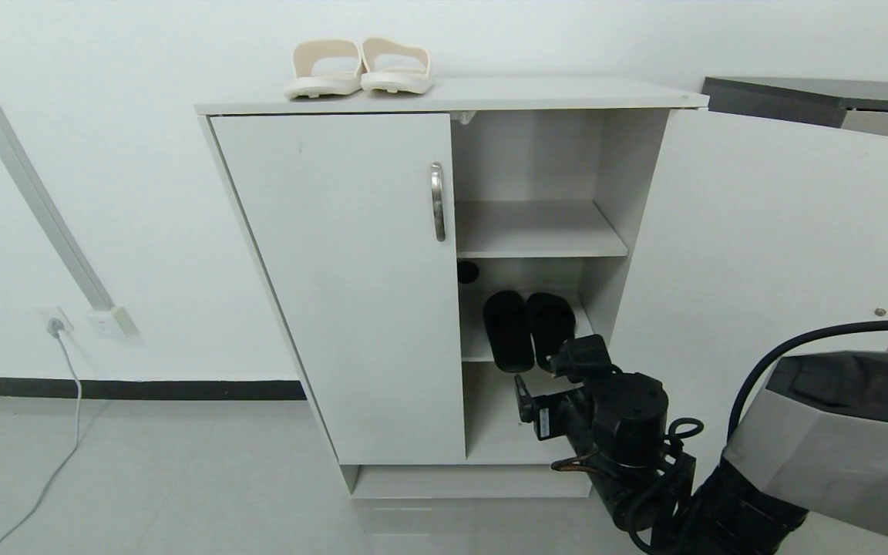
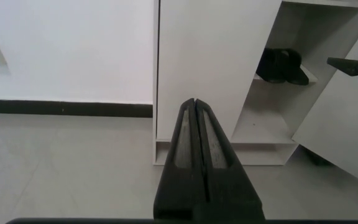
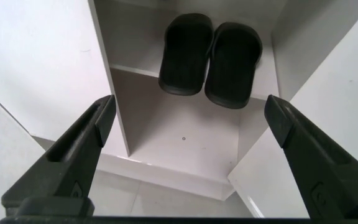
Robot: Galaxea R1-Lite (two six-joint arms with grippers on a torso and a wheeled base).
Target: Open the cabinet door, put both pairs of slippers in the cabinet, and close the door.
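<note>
Black slippers (image 1: 529, 327) inside cabinet (image 1: 552, 92) | right gripper (image 1: 540, 374) spread (empty) at its opening, left gripper (image 2: 194, 106) pressed together | we should back straight out, fetch cream slippers (image 1: 359, 69) atop cabinet.

The cream slippers (image 1: 359, 69) are sitting side by side on the cabinet top (image 1: 552, 92). The black slippers (image 1: 529, 330) are lying together on the lower shelf (image 1: 469, 339), overhanging its front edge.

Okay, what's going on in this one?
A robot is stowing slippers in a cabinet. The right door is open and the black slippers lie on a shelf inside, with the open right end effector just in front of them. The beige slippers sit on top of the cabinet, not yet put away. The left end effector is shut, held low.
</note>
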